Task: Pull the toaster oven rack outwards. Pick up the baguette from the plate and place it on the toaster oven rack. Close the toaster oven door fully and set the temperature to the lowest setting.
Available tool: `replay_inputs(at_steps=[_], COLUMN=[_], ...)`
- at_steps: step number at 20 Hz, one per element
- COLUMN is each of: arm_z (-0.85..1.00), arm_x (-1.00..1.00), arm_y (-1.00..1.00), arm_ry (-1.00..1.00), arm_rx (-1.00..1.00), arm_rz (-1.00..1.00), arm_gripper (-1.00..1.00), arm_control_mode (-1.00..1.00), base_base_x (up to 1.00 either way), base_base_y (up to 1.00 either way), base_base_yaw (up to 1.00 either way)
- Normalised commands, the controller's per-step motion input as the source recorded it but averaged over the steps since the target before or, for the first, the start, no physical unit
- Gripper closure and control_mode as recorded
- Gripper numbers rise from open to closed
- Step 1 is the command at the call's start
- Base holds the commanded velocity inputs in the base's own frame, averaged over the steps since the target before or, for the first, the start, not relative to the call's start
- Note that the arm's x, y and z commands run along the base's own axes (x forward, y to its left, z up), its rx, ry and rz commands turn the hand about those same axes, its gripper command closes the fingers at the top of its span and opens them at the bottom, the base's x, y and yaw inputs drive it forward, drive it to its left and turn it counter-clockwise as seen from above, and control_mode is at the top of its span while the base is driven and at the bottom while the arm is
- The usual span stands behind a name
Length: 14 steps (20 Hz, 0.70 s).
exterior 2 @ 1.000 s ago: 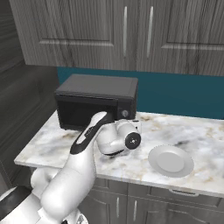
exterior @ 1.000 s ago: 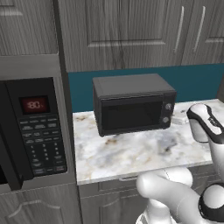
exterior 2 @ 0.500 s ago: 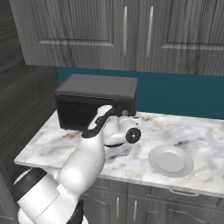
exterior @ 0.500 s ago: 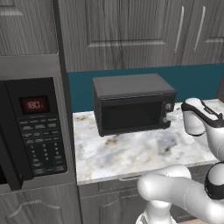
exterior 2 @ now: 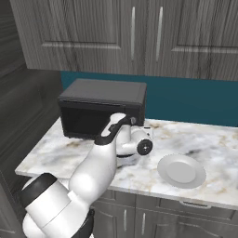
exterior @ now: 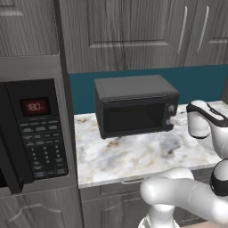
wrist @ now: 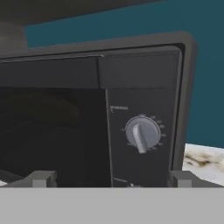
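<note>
Toaster oven (exterior: 135,105) stands at the back of the marbled table (exterior: 133,156) in the left base view, against the teal wall, with the toaster oven door (exterior: 133,116) shut and upright. Two round knobs sit one above the other on its right panel. The white arm reaches in from the right, and the tool (exterior: 178,119) points at the lower right corner of the oven, just beside the lower knob. A black microwave (exterior: 33,133) with a red display stands at the left.

From the right base view, the oven sits at the left end of the table. The arm bends across its right front, so the tool itself is hidden behind the wrist. The plate (exterior 2: 181,170) lies bare on the table, well apart from the oven to the right.

Through the hand view, the two fingertips (wrist: 42,179) stand spread wide, apart at the bottom corners, holding nothing. Between and above them is the oven's right panel with the upper knob (wrist: 142,133), its pointer aimed down and slightly right. Dark door glass lies to the left.
</note>
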Motion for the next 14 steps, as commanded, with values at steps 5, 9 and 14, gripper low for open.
replay_inputs(at_steps=[5, 9, 14], arm_z=[-0.16, -0.20, -0.13], arm_x=[0.21, 0.30, 0.07], arm_y=[0.00, 0.00, 0.00], arm_ry=[0.00, 0.00, 0.00], arm_rx=[0.00, 0.00, 0.00], arm_rz=[0.00, 0.00, 0.00], arm_gripper=[-1.00, -1.00, -1.00], arm_control_mode=[-1.00, -1.00, -1.00], base_base_x=[0.00, 0.00, 0.00], base_base_y=[0.00, 0.00, 0.00], base_base_yaw=[0.00, 0.00, 0.00])
